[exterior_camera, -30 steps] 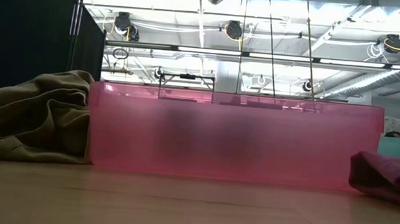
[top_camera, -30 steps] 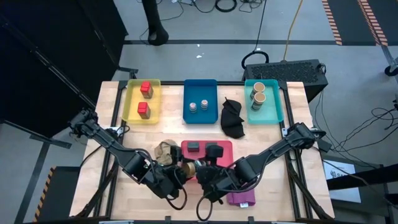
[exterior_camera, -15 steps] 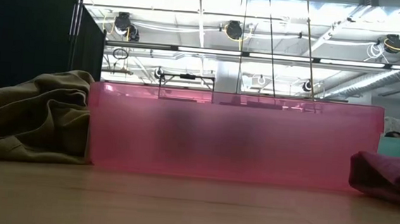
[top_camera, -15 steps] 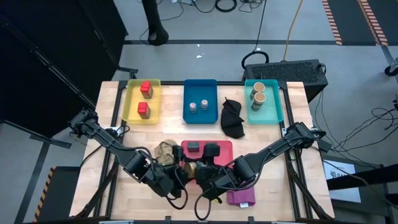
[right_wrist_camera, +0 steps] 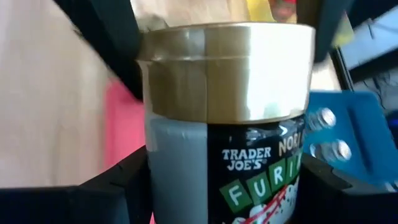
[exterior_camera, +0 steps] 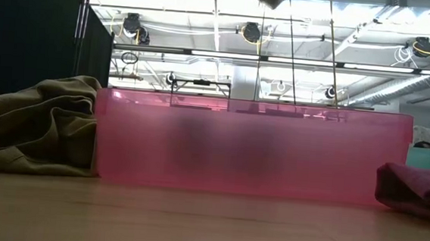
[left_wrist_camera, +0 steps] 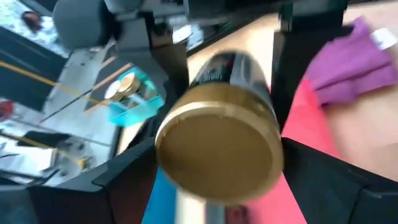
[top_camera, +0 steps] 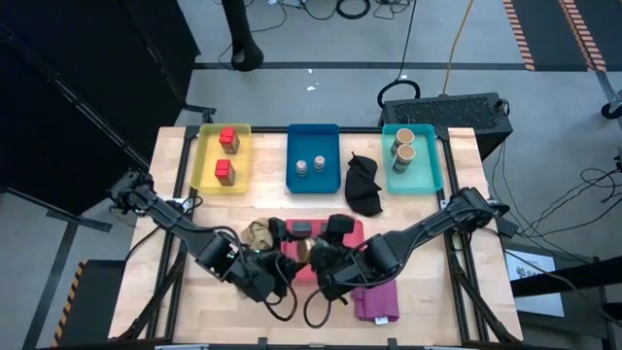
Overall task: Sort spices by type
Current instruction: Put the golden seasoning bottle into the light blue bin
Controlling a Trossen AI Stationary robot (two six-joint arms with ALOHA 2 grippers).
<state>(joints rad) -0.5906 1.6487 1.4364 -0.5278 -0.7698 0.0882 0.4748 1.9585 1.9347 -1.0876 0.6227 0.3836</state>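
Observation:
A round jar (top_camera: 304, 251) with a gold lid and a dark label hangs in the air between my two grippers, over the near part of the pink tray (top_camera: 348, 229). My left gripper (top_camera: 292, 256) comes at it from the table's left, my right gripper (top_camera: 319, 256) from the right. The right one is shut on it; the left one is opening. The left wrist view shows the lid (left_wrist_camera: 217, 146) head-on; the right wrist view shows the jar's side (right_wrist_camera: 230, 124). A dark grey tin (top_camera: 303, 229) rests in the pink tray. My left gripper is letting go of the jar at its lid end (left_wrist_camera: 169, 140), one finger (left_wrist_camera: 127, 186) on each side of the gold lid. The fingers lie along the jar, coming from the table's left. My right gripper pinches the jar's labelled body (right_wrist_camera: 186, 168) below the lid. Its fingers (right_wrist_camera: 112, 186) lie across the jar, coming from the table's right. The jar is lifted clear of tray and table.
Along the far edge stand a yellow tray (top_camera: 206, 165) with two red cubes, a blue tray (top_camera: 313, 141) with two silver tins, and a teal tray (top_camera: 428, 165) with two tan jars. A beige cloth (top_camera: 257, 234), a black cloth (top_camera: 364, 187) and a purple cloth (top_camera: 379, 306) lie around the pink tray.
Both grippers and the jar between them have drifted a little toward the table's far edge, farther over the pink tray. In the low view the dark part at the picture's top has moved to the right.

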